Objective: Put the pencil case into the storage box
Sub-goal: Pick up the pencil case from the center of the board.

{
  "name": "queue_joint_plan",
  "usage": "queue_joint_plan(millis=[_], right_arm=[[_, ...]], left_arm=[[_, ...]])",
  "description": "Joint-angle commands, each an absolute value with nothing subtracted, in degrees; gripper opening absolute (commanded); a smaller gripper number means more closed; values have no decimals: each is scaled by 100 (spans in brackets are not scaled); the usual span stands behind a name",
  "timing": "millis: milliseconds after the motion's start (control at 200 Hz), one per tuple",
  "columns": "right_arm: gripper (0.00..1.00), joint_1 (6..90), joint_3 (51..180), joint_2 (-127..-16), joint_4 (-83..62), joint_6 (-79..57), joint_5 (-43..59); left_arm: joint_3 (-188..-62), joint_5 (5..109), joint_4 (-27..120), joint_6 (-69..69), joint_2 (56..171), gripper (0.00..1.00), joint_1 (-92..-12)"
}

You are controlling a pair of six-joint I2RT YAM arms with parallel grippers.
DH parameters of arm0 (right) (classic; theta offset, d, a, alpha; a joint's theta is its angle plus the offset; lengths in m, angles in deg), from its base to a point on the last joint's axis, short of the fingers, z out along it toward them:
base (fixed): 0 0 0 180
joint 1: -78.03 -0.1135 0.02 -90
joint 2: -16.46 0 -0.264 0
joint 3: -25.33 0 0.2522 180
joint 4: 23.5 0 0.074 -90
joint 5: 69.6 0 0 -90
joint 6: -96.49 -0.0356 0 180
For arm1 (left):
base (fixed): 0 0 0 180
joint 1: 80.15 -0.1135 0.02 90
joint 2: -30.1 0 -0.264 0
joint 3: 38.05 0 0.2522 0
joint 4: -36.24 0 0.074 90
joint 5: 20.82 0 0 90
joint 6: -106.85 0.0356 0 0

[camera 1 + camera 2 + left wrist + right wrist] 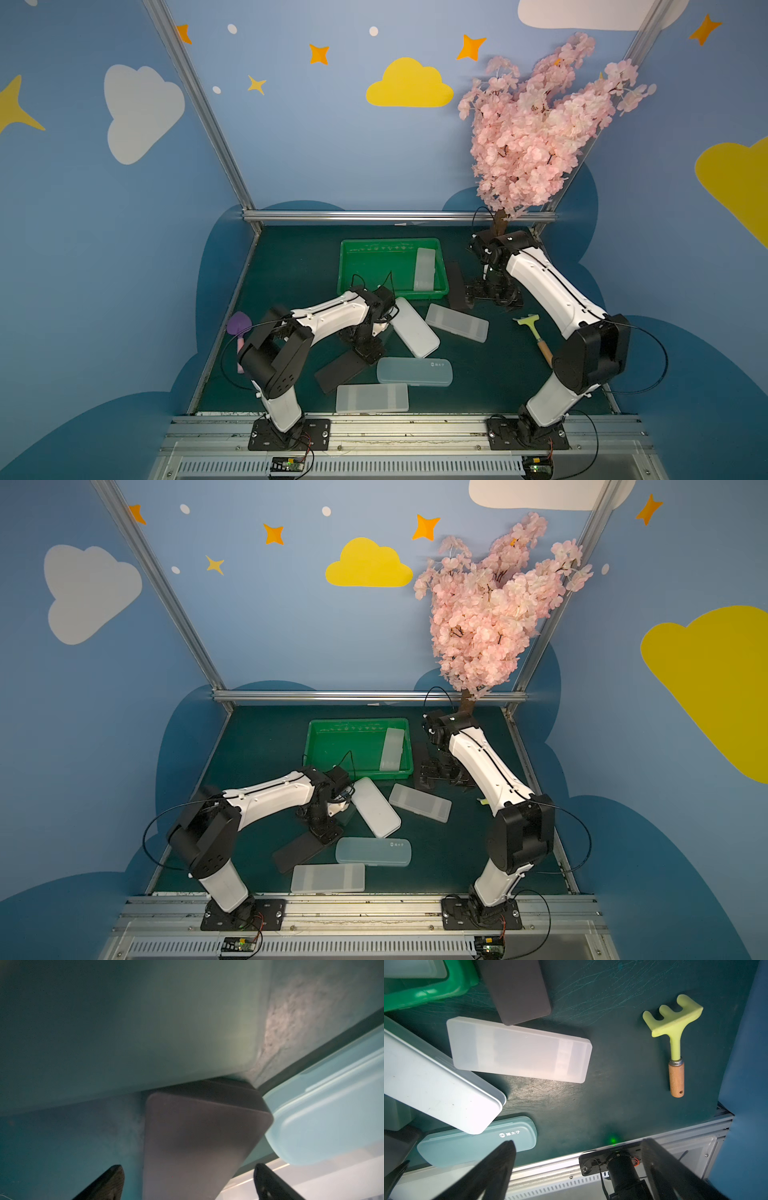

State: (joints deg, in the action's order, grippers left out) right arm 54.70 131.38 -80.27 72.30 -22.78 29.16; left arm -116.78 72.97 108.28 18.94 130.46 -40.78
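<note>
Left wrist: black pencil case [203, 1130] between parted left tool [189, 1166], seemingly loose.

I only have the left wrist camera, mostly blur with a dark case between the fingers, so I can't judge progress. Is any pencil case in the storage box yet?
Observer: Yes, one frosted pencil case lies inside the green storage box, along the side nearer the right arm.
Operator: Where is the right gripper?
Observer: The right gripper hangs open and empty just outside that side of the box, above the mat.
Operator: Anything besides cases out there?
Observer: A yellow-green rake with a wooden handle lies on the mat near the right arm.
</note>
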Motion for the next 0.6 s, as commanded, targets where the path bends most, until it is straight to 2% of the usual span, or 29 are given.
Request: queue_joint_plan(millis=[0, 335, 596], right_arm=[[99, 5491, 13190, -8043, 7254, -2269, 2867], [99, 5498, 13074, -8109, 7233, -2304, 2841], [99, 5500, 12938, -8032, 7196, -2313, 2855]], left_arm=[[-11807, 7174, 10924, 2081, 13218, 100, -4104], [-11793, 7342, 10863, 2038, 13649, 95, -4115], [-11790, 7526, 11016, 1985, 13420, 77, -4147]])
